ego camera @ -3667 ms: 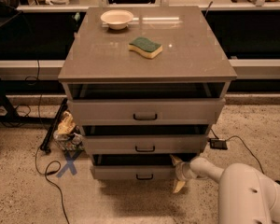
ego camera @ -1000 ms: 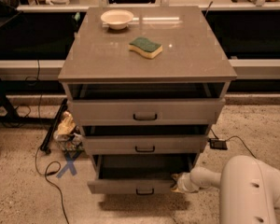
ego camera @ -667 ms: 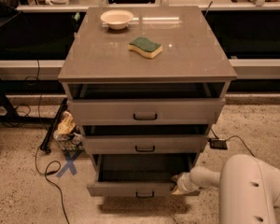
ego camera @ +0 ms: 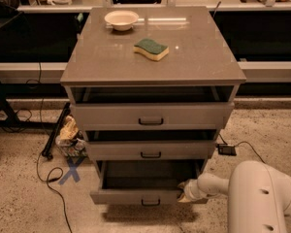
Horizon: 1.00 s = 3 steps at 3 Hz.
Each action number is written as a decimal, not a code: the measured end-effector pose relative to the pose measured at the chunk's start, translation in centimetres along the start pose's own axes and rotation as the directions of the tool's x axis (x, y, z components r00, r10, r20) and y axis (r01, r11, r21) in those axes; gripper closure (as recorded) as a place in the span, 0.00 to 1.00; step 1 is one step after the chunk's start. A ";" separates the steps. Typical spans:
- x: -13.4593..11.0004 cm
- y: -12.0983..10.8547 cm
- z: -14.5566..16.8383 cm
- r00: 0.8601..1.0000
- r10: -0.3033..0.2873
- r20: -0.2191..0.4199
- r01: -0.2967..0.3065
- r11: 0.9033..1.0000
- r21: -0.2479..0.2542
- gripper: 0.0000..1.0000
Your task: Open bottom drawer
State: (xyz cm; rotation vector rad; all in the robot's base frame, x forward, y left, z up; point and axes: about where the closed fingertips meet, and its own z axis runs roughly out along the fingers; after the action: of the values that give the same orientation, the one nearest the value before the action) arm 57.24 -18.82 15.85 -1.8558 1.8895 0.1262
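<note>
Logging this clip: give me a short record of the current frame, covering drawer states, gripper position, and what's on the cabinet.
bottom drawer: pulled out furthest of the three, grey interior showing
middle drawer: slightly ajar
top drawer: slightly ajar
gripper: low, at the bottom drawer's right front corner
cabinet top: bowl at back left, sponge near the middle
task status: bottom drawer appears open

Three drawers: top drawer [ego camera: 151, 115], middle drawer [ego camera: 150, 150], bottom drawer [ego camera: 131, 196]. One bowl [ego camera: 121, 19] and one sponge [ego camera: 151, 49] on the worktop [ego camera: 106, 64]. One hand [ego camera: 184, 193], at the bottom drawer's right front corner.
</note>
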 end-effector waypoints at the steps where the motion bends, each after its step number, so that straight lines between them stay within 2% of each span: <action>1: -0.1 0.2 0.2 1.000 0.000 0.002 0.000 1.000 -0.004 0.28; 2: -0.2 0.4 0.4 1.000 0.000 0.003 0.000 1.000 -0.008 0.00; 3: -0.3 0.4 0.4 1.000 0.000 0.003 0.000 1.000 -0.008 0.00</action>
State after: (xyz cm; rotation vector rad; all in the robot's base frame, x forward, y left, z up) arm 56.95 -18.41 15.51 -1.8597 1.8901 0.1370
